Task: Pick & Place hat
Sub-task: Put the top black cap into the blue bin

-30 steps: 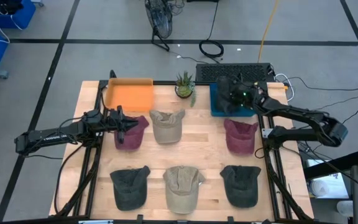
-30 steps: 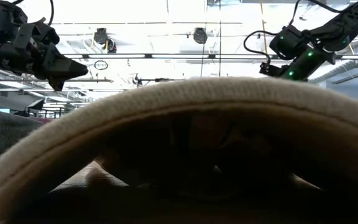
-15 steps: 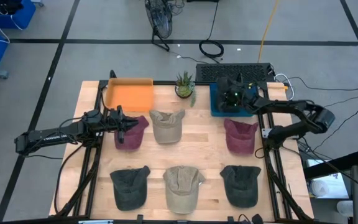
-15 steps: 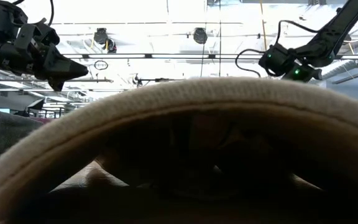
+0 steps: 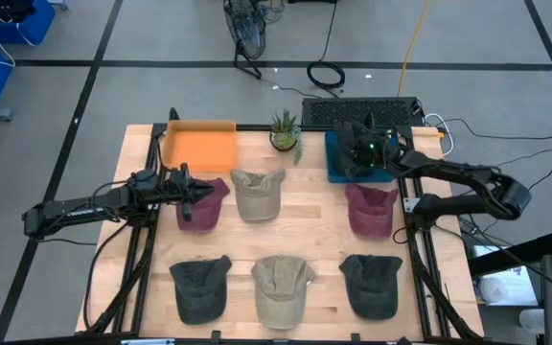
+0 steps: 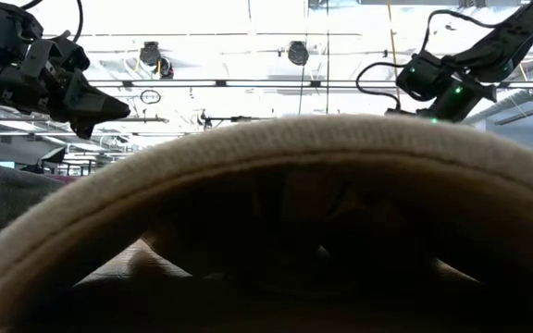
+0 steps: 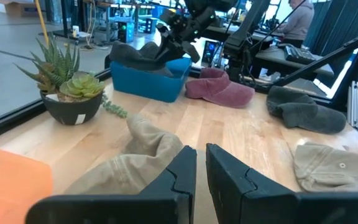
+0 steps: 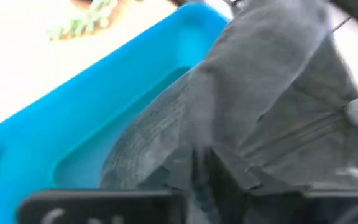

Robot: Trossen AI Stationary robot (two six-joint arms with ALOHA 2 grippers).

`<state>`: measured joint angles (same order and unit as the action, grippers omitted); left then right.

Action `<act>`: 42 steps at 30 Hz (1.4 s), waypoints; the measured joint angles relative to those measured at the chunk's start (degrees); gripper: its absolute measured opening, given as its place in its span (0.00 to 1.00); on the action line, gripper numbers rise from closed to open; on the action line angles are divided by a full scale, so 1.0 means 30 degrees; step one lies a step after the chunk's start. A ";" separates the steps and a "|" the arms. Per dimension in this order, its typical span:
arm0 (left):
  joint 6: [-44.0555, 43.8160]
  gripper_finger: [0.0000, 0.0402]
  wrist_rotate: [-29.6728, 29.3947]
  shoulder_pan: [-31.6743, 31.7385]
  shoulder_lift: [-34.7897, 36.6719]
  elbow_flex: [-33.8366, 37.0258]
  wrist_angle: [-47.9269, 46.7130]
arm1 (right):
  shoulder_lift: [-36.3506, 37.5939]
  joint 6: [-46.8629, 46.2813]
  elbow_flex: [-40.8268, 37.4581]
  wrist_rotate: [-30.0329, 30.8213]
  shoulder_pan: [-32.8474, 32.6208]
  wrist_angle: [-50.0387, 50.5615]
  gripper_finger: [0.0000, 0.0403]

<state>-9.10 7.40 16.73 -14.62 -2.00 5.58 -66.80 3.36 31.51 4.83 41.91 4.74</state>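
The left gripper hovers with fingers nearly shut and empty, just above the maroon fabric cap. The right gripper, over the blue plastic bin, pinches the soft grey cloth cap. It looks light, floppy; best held at the brim.

There are two dark red cloth hats, two tan cloth hats, three dark grey cloth hats, one flat orange tray, one blue plastic bin and one small green plant in a dark pot.
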 joint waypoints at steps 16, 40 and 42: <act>0.0114 0.10 0.0000 0.0000 0.0004 0.0000 -0.0368 | 0.2205 0.2162 0.0000 -0.0925 -0.0007 0.1216 0.26; 0.0110 0.10 0.0007 -0.0001 0.0001 0.0000 -0.0385 | 0.0975 0.3718 -0.0029 0.0483 -0.0131 0.2443 0.09; 0.0110 0.10 0.0007 -0.0005 0.0000 0.0000 -0.0385 | 0.0975 0.3975 -0.0029 0.0483 -0.0138 0.2446 0.03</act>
<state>-8.78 7.42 16.72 -14.62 -2.00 4.43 -63.88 15.28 31.42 6.28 41.50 12.08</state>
